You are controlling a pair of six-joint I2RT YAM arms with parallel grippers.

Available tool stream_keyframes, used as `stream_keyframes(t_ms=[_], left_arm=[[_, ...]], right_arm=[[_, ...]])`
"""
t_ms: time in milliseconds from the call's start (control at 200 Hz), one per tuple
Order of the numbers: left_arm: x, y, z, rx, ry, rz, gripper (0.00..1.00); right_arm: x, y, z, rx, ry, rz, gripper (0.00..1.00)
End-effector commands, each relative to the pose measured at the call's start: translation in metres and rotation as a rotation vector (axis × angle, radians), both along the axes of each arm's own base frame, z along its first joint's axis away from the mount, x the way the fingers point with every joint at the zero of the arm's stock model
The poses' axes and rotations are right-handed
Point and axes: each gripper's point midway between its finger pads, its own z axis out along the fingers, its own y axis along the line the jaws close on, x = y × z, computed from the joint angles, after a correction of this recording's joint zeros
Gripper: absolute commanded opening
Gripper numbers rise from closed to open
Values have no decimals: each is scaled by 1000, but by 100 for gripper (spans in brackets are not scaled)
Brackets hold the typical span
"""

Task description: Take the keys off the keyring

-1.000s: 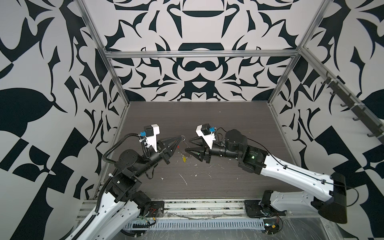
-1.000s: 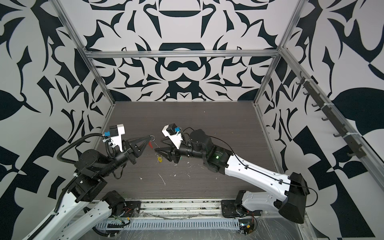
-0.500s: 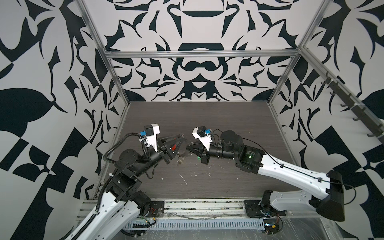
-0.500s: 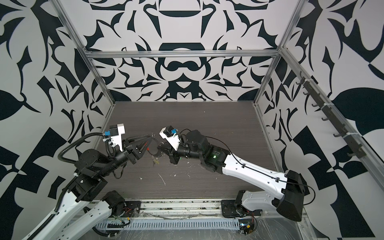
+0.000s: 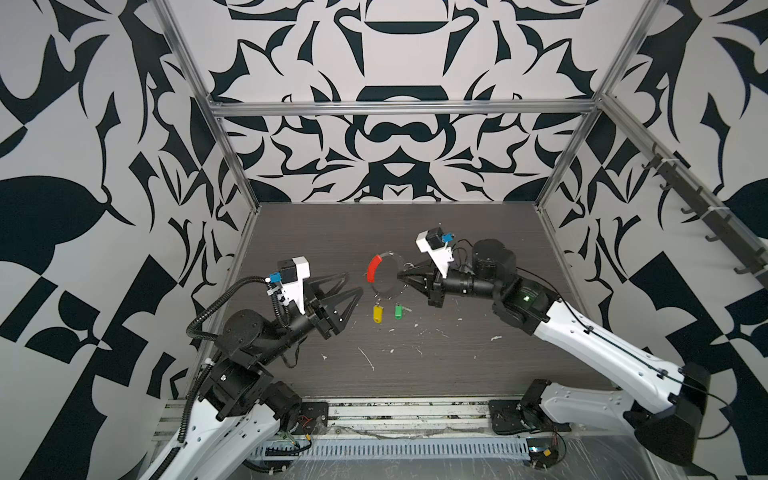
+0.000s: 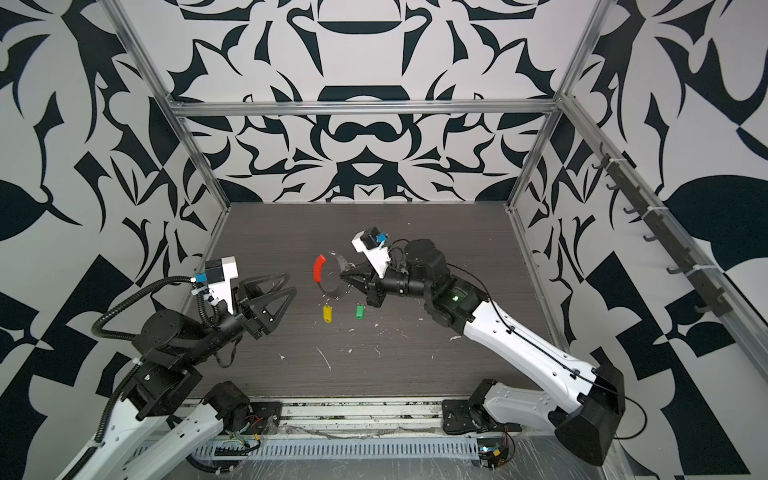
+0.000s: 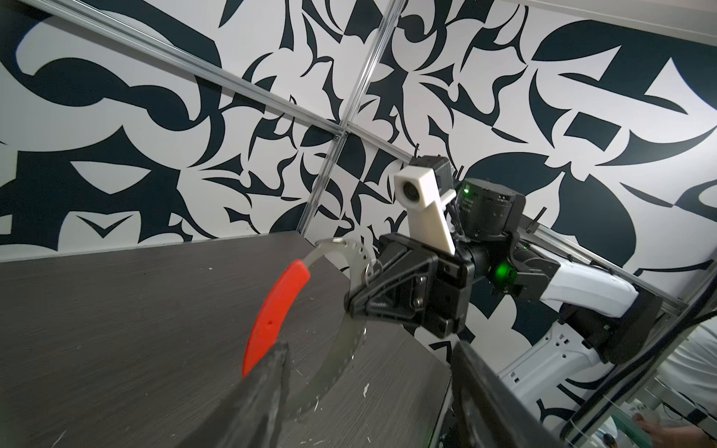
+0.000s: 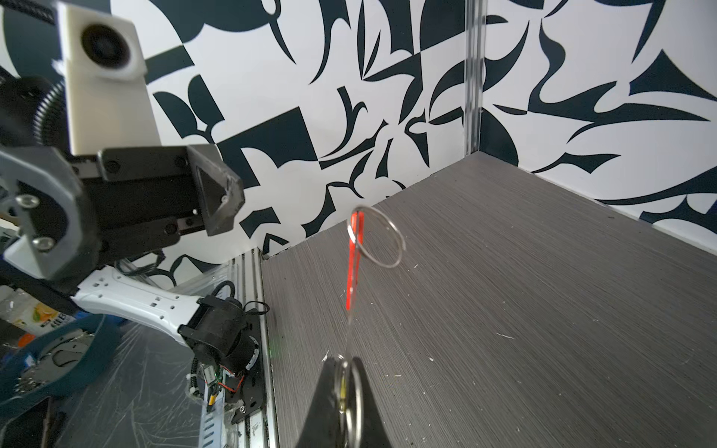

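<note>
The keyring [image 5: 390,291], a grey loop with a red sleeve [image 5: 374,268], stands upright over the middle of the dark table in both top views. My right gripper [image 5: 401,275] is shut on its right side. In the right wrist view the keyring [image 8: 351,322] is edge-on and a small silver ring [image 8: 382,240] hangs on it. My left gripper [image 5: 353,284] is open just left of the red sleeve [image 7: 277,310], apart from it. The yellow [image 5: 377,313] key hangs from the keyring; the green [image 5: 398,311] key lies on the table in front of the keyring, apart from it.
White flecks [image 5: 368,357] lie scattered over the front of the table. Patterned walls with metal posts close in three sides. A rail of hooks [image 5: 706,208] runs along the right wall. The arm bases sit at the front edge [image 5: 407,409].
My left gripper has opened, let go of the keyring and drawn back to the left. My right gripper has shut on the keyring and carried it a little farther back.
</note>
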Motion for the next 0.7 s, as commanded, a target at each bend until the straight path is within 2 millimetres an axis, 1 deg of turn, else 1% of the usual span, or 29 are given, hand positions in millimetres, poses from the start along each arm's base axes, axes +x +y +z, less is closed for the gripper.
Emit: stream_keyframes(t_ms=[0, 190, 320, 380, 510, 695], left_arm=[[-6, -2, -5, 13, -11, -31, 70], [-10, -10, -9, 43, 4, -83, 71], [-14, -20, -10, 56, 13, -149, 71], [-15, -24, -10, 63, 23, -180, 67], [-21, -34, -8, 63, 30, -260, 55], [-26, -38, -4, 45, 23, -301, 40]], right_arm=[[-38, -9, 54, 146, -57, 202, 0], [-58, -11, 65, 168, -65, 331, 0], [-64, -11, 66, 168, -56, 382, 0], [-64, -10, 66, 167, -53, 386, 0], [-65, -9, 65, 166, -47, 403, 0], [-61, -5, 63, 159, -30, 408, 0]])
